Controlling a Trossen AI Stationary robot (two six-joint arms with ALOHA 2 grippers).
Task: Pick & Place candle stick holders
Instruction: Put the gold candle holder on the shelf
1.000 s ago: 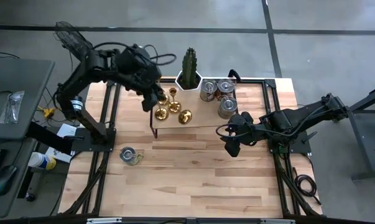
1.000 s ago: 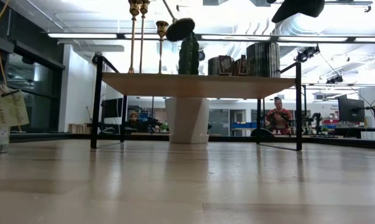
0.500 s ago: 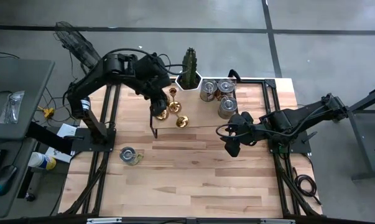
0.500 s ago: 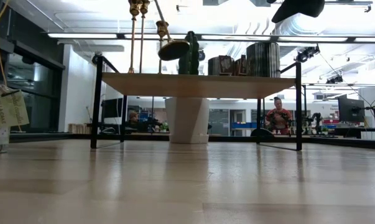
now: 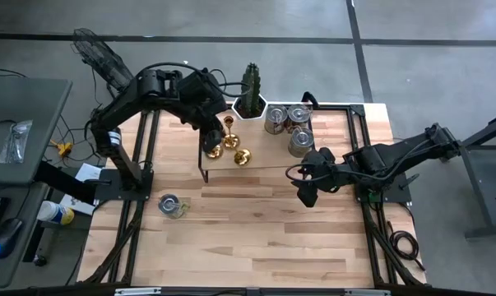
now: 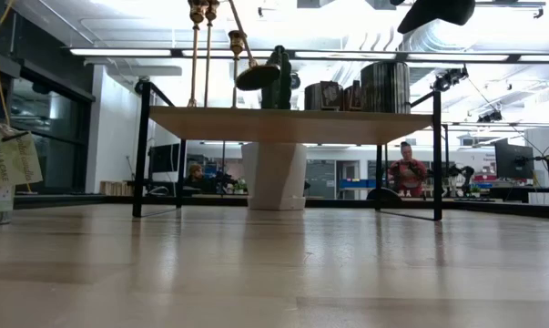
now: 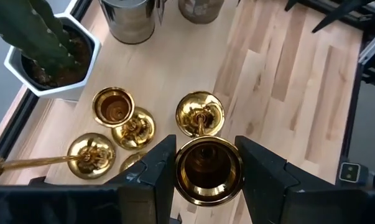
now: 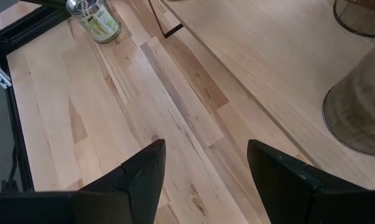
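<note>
I am clamping my left gripper (image 7: 207,171) around a slick, rigid brass candle holder (image 7: 208,169)'s cup; my right gripper (image 8: 204,171) is hanging open, empty.

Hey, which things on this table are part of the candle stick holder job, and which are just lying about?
Part of the job: candle stick holder in the left gripper; three other gold holders on the raised shelf.
Lying about: cactus pot; silver tins; tagged glass jar; right gripper, idle and open.
</note>
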